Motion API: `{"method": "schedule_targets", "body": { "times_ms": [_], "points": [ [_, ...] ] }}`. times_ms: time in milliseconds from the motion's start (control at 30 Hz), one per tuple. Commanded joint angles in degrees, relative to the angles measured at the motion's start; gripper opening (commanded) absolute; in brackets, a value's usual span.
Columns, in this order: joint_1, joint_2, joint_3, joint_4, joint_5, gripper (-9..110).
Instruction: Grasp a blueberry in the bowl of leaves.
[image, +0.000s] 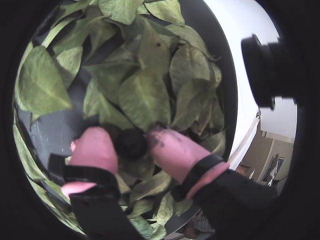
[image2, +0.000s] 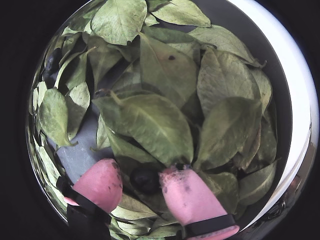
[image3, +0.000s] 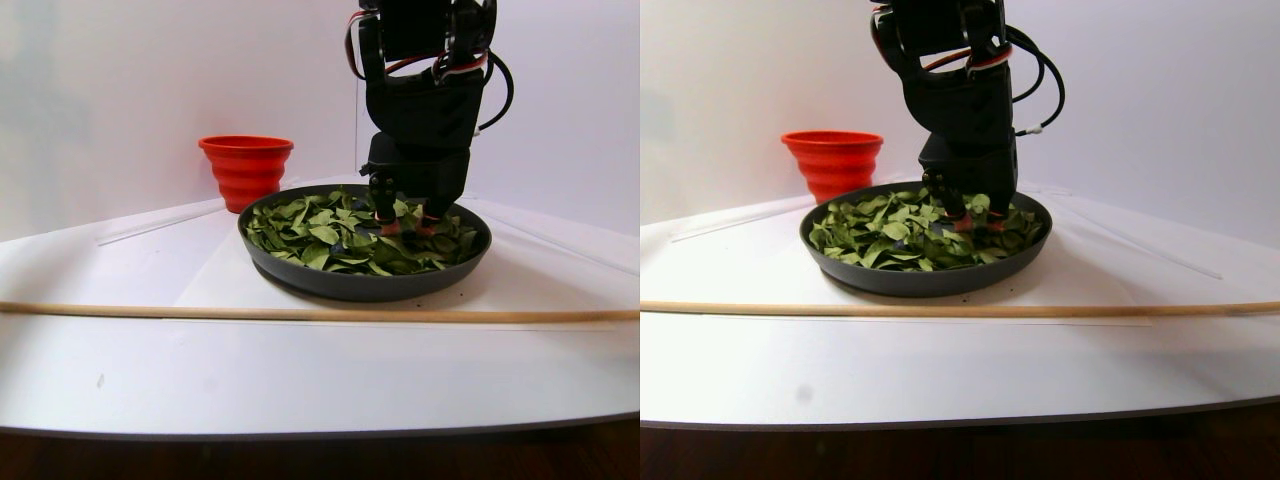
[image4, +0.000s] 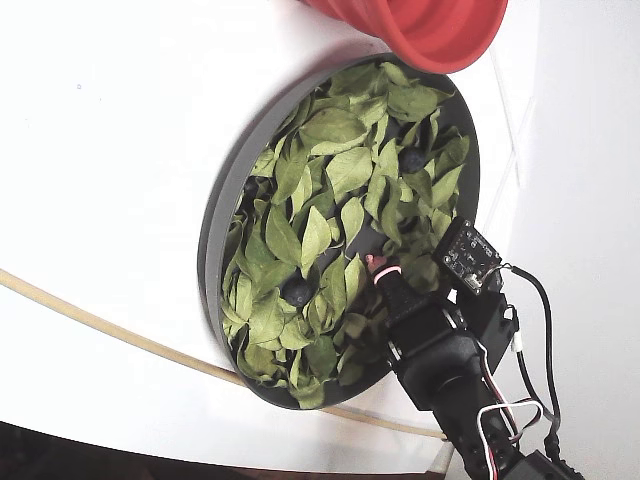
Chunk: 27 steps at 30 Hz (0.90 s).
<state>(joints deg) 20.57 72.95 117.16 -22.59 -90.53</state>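
Note:
The dark grey bowl (image4: 215, 230) is filled with green leaves (image4: 330, 170); it also shows in the stereo pair view (image3: 360, 285). My gripper (image: 125, 134) is lowered into the leaves at the bowl's side. Its pink fingertips (image: 95, 147) stand on either side of a dark blueberry (image: 131, 144). In another wrist view the blueberry (image2: 145, 179) lies between the fingers of the gripper (image2: 139, 169), close to the right one, with a small gap on the left. The jaws are open around it. In the fixed view the gripper (image4: 378, 268) is down among the leaves.
Other blueberries (image4: 297, 290) (image4: 411, 158) lie among the leaves. A ribbed red-orange cup (image4: 430, 25) stands beside the bowl, also seen in the stereo pair view (image3: 245, 165). A thin wooden stick (image3: 300, 313) lies across the white table in front of the bowl.

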Motion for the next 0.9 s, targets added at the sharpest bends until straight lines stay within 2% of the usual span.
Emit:
{"method": "schedule_targets", "body": {
  "times_ms": [0,867],
  "points": [
    [1.32,0.62,0.26,-1.23,0.09,14],
    [2.46,-2.81,2.55,-8.35,7.56,14]
  ]
}}
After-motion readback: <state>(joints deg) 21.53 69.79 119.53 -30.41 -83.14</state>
